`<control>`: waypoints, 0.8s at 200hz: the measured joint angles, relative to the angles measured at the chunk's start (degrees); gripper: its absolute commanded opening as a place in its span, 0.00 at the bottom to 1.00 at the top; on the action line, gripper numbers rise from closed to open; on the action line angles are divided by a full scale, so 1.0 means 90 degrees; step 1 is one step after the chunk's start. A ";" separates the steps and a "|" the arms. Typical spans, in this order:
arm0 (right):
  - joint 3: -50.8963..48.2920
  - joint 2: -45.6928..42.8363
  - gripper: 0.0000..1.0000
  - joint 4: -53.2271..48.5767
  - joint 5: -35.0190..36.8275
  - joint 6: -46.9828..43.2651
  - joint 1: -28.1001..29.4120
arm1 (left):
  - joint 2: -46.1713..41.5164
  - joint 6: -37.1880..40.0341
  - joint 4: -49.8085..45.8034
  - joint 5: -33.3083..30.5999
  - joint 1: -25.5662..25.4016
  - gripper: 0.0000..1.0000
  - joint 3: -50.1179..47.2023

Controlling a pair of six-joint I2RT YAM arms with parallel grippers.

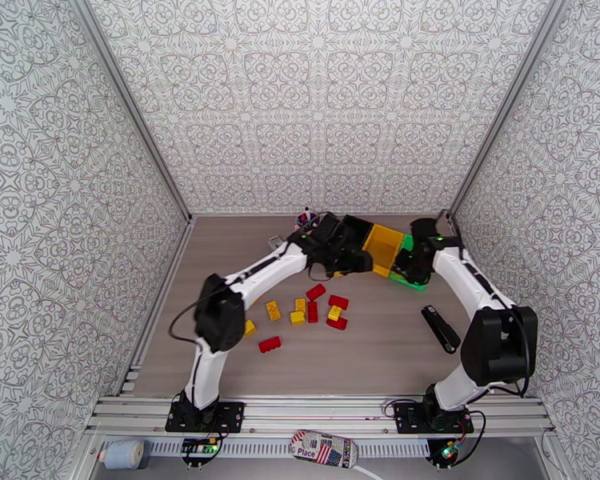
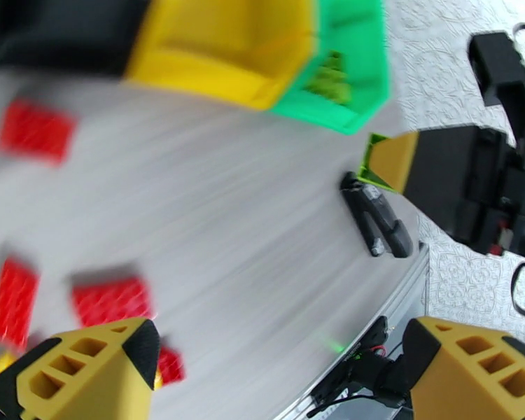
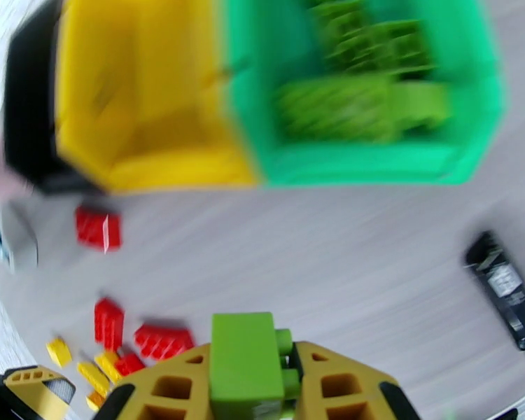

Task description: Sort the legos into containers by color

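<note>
Grey wood-grain table (image 1: 220,362), enclosed on three sides by patterned walls (image 1: 324,98), with a metal rail (image 1: 324,410) along its near edge. Three joined bins (image 1: 388,254) stood in a row at the far edge, right of centre: the black bin (image 3: 21,134), the yellow bin (image 3: 157,169) and the green bin (image 3: 374,166), which contained lime bricks (image 3: 353,99). Loose red and yellow bricks (image 1: 316,307) lay scattered mid-table, well apart from a black object (image 1: 441,328) nearer the right edge. The left arm (image 1: 260,270) stretched diagonally from its base toward the far edge, placing the left gripper (image 2: 280,372) by the black bin; its jaws stood wide, with nothing between them. The right arm (image 1: 468,282), bent sharply at the elbow, reached inward to the far edge. The right gripper (image 3: 252,379) hung over the table just on the near side of the green bin, jaws clamped on a single lime brick (image 3: 241,344). Both wrist views were motion-blurred, so finer detail of the bin contents could not be resolved.
</note>
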 measured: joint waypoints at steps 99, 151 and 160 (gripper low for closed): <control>0.2810 0.2157 0.55 -0.0622 0.0308 -0.0374 -0.0850 | 0.0843 0.0231 -0.0595 0.0282 0.0070 0.98 0.1336; 0.2895 0.2234 0.67 -0.0753 0.0255 -0.0527 -0.0852 | -0.0328 0.0272 -0.0544 -0.0488 0.0204 0.97 -0.0204; 0.2769 0.2147 0.68 -0.0738 0.0226 -0.0559 -0.0835 | -0.0602 0.0270 -0.0539 -0.0663 0.0202 0.97 -0.0452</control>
